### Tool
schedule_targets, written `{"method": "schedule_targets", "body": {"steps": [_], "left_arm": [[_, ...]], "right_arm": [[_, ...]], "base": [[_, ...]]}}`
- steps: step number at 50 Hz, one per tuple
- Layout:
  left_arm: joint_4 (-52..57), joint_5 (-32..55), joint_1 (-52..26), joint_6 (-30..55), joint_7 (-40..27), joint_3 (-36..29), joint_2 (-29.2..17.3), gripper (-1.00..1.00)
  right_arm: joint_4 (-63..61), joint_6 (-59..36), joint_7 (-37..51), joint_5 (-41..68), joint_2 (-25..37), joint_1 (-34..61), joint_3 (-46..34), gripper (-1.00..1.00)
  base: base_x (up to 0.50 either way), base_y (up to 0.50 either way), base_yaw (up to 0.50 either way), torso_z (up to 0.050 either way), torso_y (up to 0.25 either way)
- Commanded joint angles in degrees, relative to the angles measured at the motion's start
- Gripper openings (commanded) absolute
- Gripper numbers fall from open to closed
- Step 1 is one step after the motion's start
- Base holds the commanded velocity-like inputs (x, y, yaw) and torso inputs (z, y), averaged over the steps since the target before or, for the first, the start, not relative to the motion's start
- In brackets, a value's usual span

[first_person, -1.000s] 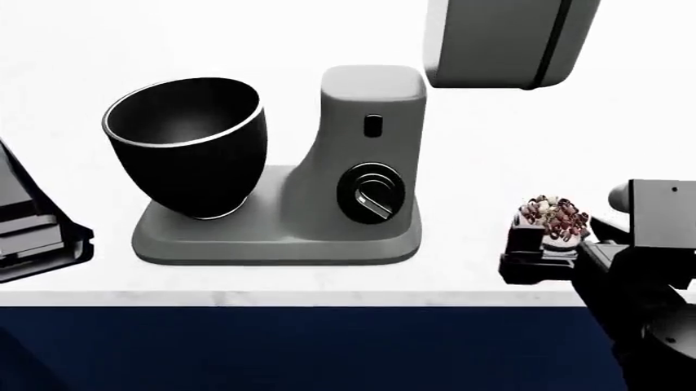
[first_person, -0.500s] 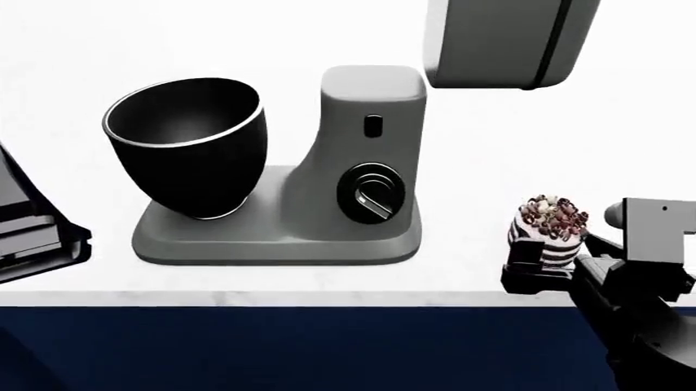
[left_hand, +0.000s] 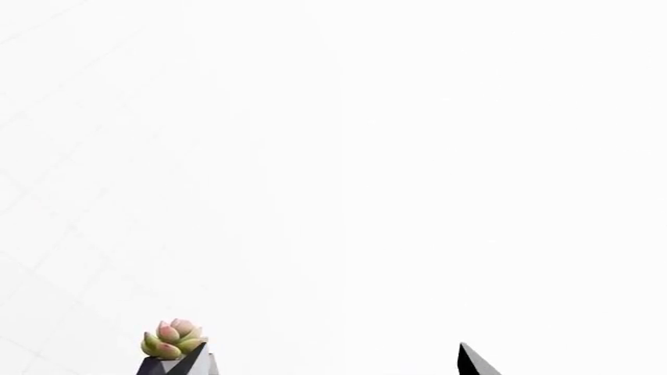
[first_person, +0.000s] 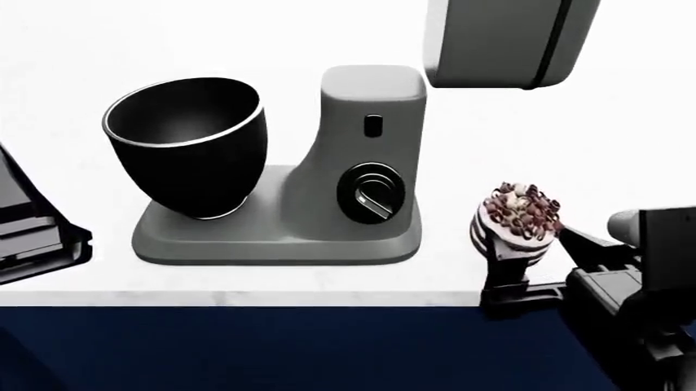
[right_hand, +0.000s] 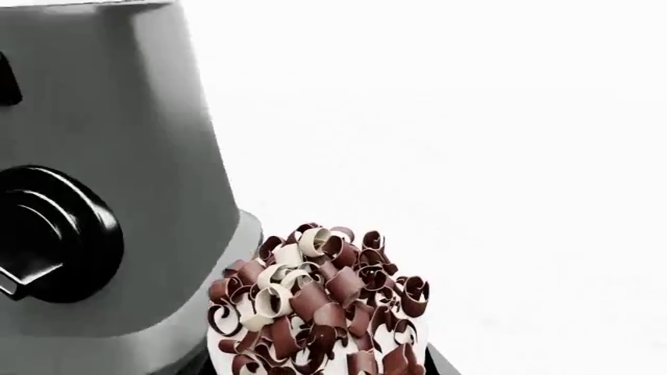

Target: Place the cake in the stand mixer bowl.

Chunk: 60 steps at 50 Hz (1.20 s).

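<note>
The cake, a small layered round topped with chocolate curls, sits between the fingers of my right gripper, which is shut on it and holds it above the counter, just right of the mixer base. In the right wrist view the cake fills the lower middle, next to the grey mixer body. The stand mixer bowl, glossy black with a silvery rim, stands on the left of the mixer base, well left of the cake. My left gripper is open and empty, with only its fingertips showing.
The grey mixer body with its black dial stands between the bowl and the cake. A grey boxy appliance is at the back right. The counter's front edge runs below. A small succulent is by the left fingertip. My left arm is at the left edge.
My right gripper has lifted the cake and carried it left, closer to the mixer base. The left arm has not visibly moved.
</note>
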<state>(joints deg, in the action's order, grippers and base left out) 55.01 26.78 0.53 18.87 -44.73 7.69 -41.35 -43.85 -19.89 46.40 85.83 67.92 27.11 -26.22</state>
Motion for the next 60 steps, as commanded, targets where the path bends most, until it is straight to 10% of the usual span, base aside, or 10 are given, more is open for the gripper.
{"method": "schedule_targets", "body": {"steps": [1, 21, 60], "left_arm": [[0.04, -0.09, 0.47, -0.49, -0.1, 0.11, -0.08, 1.0], [0.18, 0.11, 0.45, -0.36, -0.57, 0.1, -0.65, 1.0], [-0.2, 0.04, 0.98, -0.69, -1.22, -0.06, -1.31, 1.0]], "right_arm": [[-11.73, -0.32, -0.77, 5.74, 1.53, 6.54, 3.67, -1.0], [-5.32, -16.44, 1.92, 9.93, -21.34, 35.8, -7.15, -1.0], [18.98, -19.65, -6.26, -9.76, -48.98, 45.08, -21.28, -1.0]], "base": [[0.0, 0.0, 0.0, 0.0, 0.0], [0.0, 0.0, 0.0, 0.0, 0.001], [0.0, 0.0, 0.0, 0.0, 0.001]]}}
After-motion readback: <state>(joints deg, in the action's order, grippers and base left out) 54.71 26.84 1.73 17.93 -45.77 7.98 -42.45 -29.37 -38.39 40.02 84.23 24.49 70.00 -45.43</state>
